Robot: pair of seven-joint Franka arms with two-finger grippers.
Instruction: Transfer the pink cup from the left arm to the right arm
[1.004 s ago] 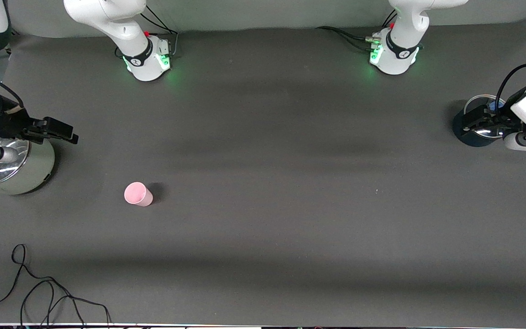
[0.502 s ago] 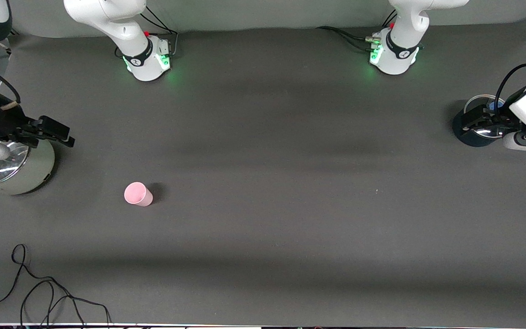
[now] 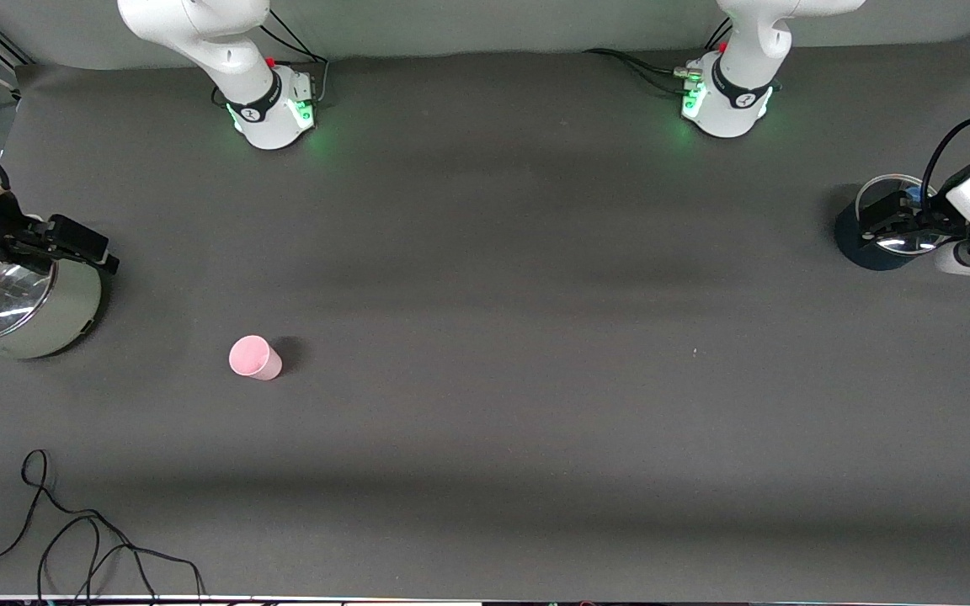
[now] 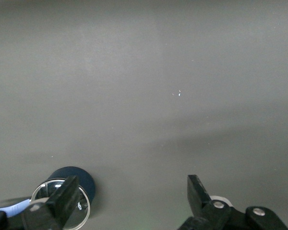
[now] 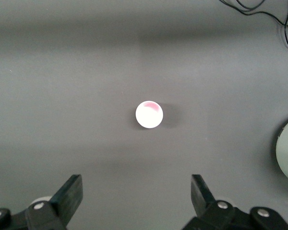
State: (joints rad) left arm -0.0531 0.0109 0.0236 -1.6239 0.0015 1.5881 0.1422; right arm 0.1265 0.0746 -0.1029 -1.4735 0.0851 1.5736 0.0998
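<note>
pink cup [image 3: 254, 358] upright on dark grey table [image 3: 485, 337], left gripper [image 4: 129, 201] spread, right gripper [image 5: 137, 199] spread

Grey table [image 3: 535, 278] — pink cup [image 3: 254, 358], pots [image 3: 30, 307], cable [image 3: 72, 539].

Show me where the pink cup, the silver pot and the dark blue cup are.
pink cup [image 3: 254, 358], front view, on its side wall.
silver pot [image 3: 72, 307], front view, on its outer wall.
dark blue cup [image 3: 855, 248], front view, on its wall.

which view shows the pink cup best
The right wrist view: the pink cup sits mid-frame, seen straight down into its rim. The front view shows the cup small, standing alone on the table. The left wrist view does not show it.
</note>
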